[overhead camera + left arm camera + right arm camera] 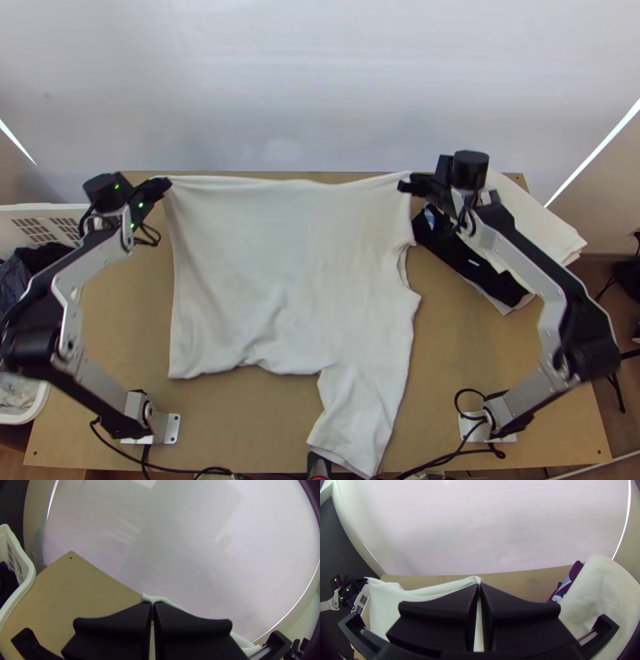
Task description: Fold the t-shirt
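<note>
The light wooden counter (456,344) bears a white t-shirt (280,272), largely spread and wrinkled, one part stretching to the 6 o'clock edge. Toward 2 o'clock lie white cloth (532,220) and dark cloth (452,254). A metal plate (172,429) sits toward 7 o'clock, another mounting plate (506,438) toward 5 o'clock.

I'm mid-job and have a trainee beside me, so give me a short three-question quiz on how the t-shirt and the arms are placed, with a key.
1. Multiple choice: what do the left gripper and right gripper hold?
a) the pile of clothes on the right
b) the two far corners of the spread white t-shirt
c) the shirt's near edge

2. True or false: a sleeve lies toward the near edge of the table.

3. Fill in: the white laundry basket stands at the table's ____ side.

Key: 1 b; 2 true; 3 left
</note>
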Available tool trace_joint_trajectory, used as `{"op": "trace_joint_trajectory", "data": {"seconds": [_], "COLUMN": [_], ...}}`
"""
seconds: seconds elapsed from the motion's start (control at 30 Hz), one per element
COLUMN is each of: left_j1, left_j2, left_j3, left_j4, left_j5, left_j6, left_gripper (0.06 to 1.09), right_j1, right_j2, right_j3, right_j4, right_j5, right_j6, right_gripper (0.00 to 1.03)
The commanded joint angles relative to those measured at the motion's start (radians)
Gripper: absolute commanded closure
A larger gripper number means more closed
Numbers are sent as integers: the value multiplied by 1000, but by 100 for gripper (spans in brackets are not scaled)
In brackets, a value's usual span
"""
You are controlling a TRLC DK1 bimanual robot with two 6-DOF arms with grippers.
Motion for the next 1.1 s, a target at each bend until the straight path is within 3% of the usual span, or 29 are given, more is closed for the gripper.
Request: {"op": "trace_joint_trajectory", "data": {"seconds": [0.0, 0.27, 1.07], "left_j1": [3, -6, -33], "left_j2": [244, 341, 308], "left_j3": [207, 319, 339], "left_j4": [-13, -66, -138], "left_j5": [-3, -2, -2], "left_j6": [21, 21, 24], "left_gripper": [105, 105, 105], "right_j1": [-60, -62, -50], "right_j2": [202, 338, 374], "right_j3": [185, 331, 341], "right_j4": [7, -40, -80], "right_j5": [-2, -10, -30], "right_j6": [-2, -7, -16], "right_gripper": [100, 100, 100]}}
